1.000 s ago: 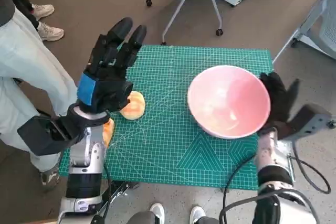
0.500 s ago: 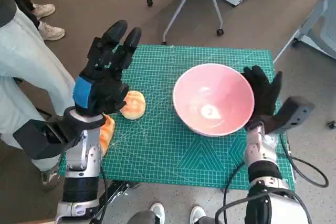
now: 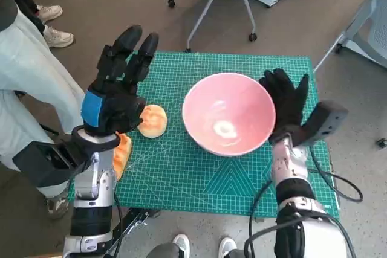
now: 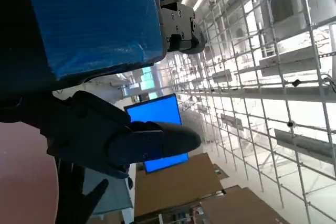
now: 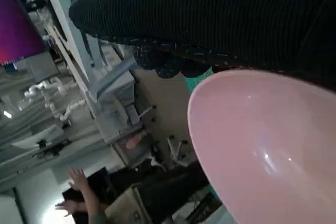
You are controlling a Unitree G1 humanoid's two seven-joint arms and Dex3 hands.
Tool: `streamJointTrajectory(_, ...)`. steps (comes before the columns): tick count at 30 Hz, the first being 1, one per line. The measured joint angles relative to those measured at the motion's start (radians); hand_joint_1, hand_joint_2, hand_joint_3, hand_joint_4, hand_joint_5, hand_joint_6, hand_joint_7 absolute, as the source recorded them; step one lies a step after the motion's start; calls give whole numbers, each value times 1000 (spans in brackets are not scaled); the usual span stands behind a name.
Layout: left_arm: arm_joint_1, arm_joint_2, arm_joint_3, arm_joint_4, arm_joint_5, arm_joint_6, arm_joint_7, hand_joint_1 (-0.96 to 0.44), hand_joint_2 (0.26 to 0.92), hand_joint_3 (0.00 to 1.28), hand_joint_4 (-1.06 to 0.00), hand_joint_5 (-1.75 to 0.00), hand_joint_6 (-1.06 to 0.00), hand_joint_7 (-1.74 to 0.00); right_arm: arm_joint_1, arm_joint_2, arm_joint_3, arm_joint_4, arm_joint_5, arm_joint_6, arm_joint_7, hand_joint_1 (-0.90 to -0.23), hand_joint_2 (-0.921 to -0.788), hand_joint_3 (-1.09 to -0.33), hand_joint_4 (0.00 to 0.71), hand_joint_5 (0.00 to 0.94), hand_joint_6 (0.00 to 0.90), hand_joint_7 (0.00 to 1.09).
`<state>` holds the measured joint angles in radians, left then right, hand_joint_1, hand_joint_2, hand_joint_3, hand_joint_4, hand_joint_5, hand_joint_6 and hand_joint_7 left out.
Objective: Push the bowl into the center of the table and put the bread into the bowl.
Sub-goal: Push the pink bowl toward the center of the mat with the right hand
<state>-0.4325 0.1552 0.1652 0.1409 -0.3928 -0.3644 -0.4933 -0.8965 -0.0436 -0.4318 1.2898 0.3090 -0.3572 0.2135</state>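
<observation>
Fingers of the gloved right hand (image 3: 285,106) are spread against the pink plastic bowl (image 3: 228,113), now near centre; the round golden bread roll (image 3: 152,119) waits beside the open, raised left hand (image 3: 116,92).

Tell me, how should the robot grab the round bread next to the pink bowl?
Probably from above, fingers closing round its middle. The round bread is a low dome lying flat on the green mat, with no handle or edge to catch. The left hand is nearest, raised high beside it with its fingers spread. The pink bowl sits apart, so the side facing it is free.
</observation>
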Motion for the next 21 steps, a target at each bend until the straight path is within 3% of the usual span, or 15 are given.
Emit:
streamJointTrajectory(10,5,4,3,-1,0,1,9,-627,921,455,-156,-8,-9,-484,-24,28,-1,7,0,15,0,-592,-921,-831,180,5,249,191)
streamJointTrajectory(21,8,4,2,-4,0,2,11,-630,921,452,-158,-8,-5,-492,-29,17,-5,7,0,25,3,-586,-921,-835,189,6,259,179)
